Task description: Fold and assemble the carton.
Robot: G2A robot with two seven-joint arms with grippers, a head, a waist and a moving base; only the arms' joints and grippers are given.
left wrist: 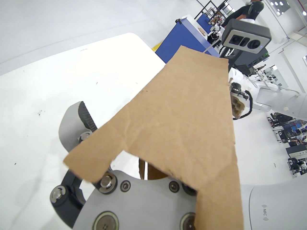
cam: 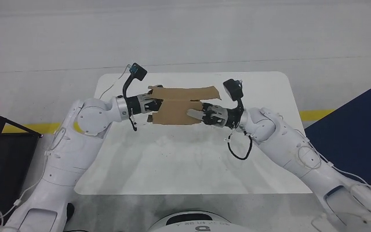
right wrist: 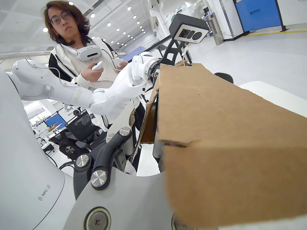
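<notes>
Left gripper point(cam: 155, 107) and right gripper point(cam: 198, 114) meet the carton point(cam: 177, 101) end-on — left jaws open, how far cannot tell; right jaws part open. The carton is over the table's point(cam: 174, 168) far half, with wide tabletop nearer.

White table point(cam: 191, 168), blue partition point(cam: 343, 130), yellow floor line point(cam: 316, 114)

Left claw point(cam: 152, 108), right claw point(cam: 202, 115) at carton; left open, right part open.
</notes>
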